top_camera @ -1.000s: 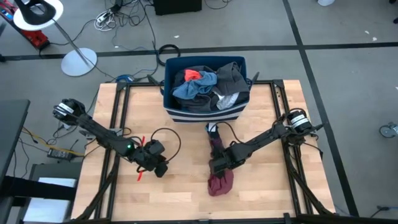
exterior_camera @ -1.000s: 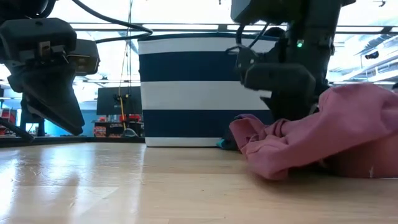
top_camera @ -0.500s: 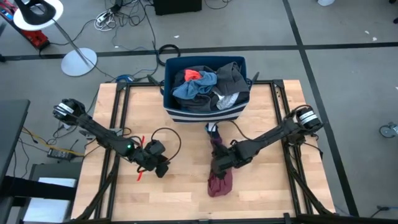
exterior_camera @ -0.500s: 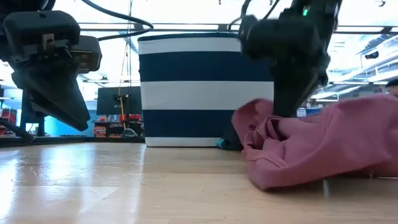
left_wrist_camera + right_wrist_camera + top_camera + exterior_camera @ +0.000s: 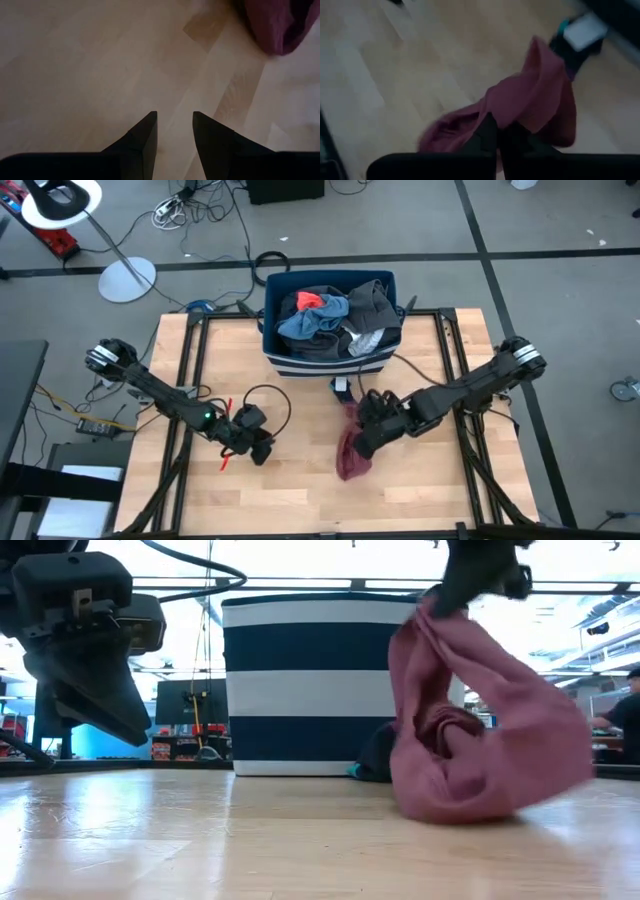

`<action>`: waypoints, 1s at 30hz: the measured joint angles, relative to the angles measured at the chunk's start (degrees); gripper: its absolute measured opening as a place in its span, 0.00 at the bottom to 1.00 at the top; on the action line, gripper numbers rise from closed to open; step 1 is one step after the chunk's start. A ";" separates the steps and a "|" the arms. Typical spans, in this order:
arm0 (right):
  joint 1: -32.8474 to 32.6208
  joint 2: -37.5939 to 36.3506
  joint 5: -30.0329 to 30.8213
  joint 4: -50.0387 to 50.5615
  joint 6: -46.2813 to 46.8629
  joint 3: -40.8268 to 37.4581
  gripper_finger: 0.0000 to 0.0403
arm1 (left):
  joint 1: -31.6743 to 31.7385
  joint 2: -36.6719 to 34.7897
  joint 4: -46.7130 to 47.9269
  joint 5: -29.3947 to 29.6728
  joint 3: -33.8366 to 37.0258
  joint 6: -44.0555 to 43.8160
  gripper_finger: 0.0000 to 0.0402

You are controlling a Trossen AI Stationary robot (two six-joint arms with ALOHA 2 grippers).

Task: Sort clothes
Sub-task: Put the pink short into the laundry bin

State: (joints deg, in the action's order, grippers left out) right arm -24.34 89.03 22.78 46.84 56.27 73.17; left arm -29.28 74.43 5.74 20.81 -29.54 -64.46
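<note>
Two arms reach low over the worktop [image 5: 300, 490]. Right end effector [image 5: 366, 432] pinches the maroon garment [image 5: 352, 452], lifting one end while the rest drags on the wood in front of the striped bin [image 5: 330, 360]. Left end effector [image 5: 172, 132] hovers, fingers slightly parted, empty. No readable writing.
</note>
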 joint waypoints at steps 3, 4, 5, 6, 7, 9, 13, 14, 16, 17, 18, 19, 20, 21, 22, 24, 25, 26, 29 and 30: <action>0.02 -1.21 3.23 1.54 -3.29 3.82 0.00 | 0.00 0.00 0.00 1.17 0.00 0.03 0.32; 0.23 -1.39 4.25 1.74 -4.83 5.43 0.00 | 0.00 0.00 0.00 1.40 -0.01 0.03 0.32; 0.53 -1.47 5.12 1.75 -6.45 7.23 0.00 | 0.00 0.00 -0.02 1.48 0.00 0.05 0.32; 0.88 -1.48 5.87 1.88 -8.19 9.04 0.00 | 0.00 0.00 -0.07 1.54 0.00 0.05 0.32; 1.37 -1.48 6.43 2.21 -9.99 10.79 0.00 | 0.00 0.00 -0.13 1.56 -0.01 0.05 0.32; 2.67 -1.14 7.22 2.36 -13.94 14.47 0.00 | 0.00 0.00 -0.16 1.56 0.00 0.08 0.32; 5.92 -1.09 7.87 2.08 -21.03 20.48 0.00 | 0.00 0.02 -0.22 1.56 0.00 0.11 0.32; 6.86 -1.09 7.89 2.15 -22.51 21.81 0.00 | 0.00 0.02 -0.24 1.56 -0.02 0.10 0.32; 8.75 -1.07 7.92 2.27 -25.30 24.69 0.00 | 0.00 0.02 -0.26 1.56 0.00 0.12 0.32; 9.69 -1.07 7.97 2.05 -26.62 25.97 0.00 | 0.00 0.02 -0.27 1.56 -0.01 0.12 0.32; 10.71 -1.09 8.02 1.71 -28.00 27.21 0.00 | 0.00 0.02 -0.27 1.56 -0.01 0.12 0.32; 11.78 -1.09 8.02 1.54 -29.24 28.27 0.00 | 0.00 0.02 -0.26 1.56 -0.01 0.12 0.32; 12.88 -1.09 7.98 1.64 -30.30 29.29 0.00 | 0.00 0.02 -0.26 1.55 0.00 0.12 0.32; 13.99 -1.07 7.92 1.76 -31.46 30.49 0.00 | 0.00 0.02 -0.26 1.54 0.00 0.12 0.32; 15.10 -1.07 7.89 1.62 -32.55 31.56 0.00 | 0.00 0.02 -0.26 1.54 0.00 0.12 0.32; 17.33 -1.07 7.89 0.65 -34.87 33.45 0.00 | 0.00 0.02 -0.26 1.54 -0.02 0.12 0.32; 18.35 -1.07 7.84 0.08 -36.10 34.24 0.00 | 0.00 0.02 -0.28 1.54 0.00 0.13 0.32; 19.36 -1.07 7.56 -0.70 -37.42 34.93 0.00 | 0.00 0.02 -0.33 1.54 0.00 0.12 0.32; 22.30 -1.07 5.79 -3.94 -40.95 36.90 0.00 | 0.00 0.02 -0.37 1.52 -0.02 0.12 0.32; 23.26 -1.07 5.24 -5.16 -42.08 37.47 0.00 | 0.00 0.02 -0.37 1.54 0.00 0.12 0.32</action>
State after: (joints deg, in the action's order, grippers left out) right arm -1.08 87.96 28.02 41.68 14.19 110.65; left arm -29.28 74.46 5.37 22.35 -29.54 -64.34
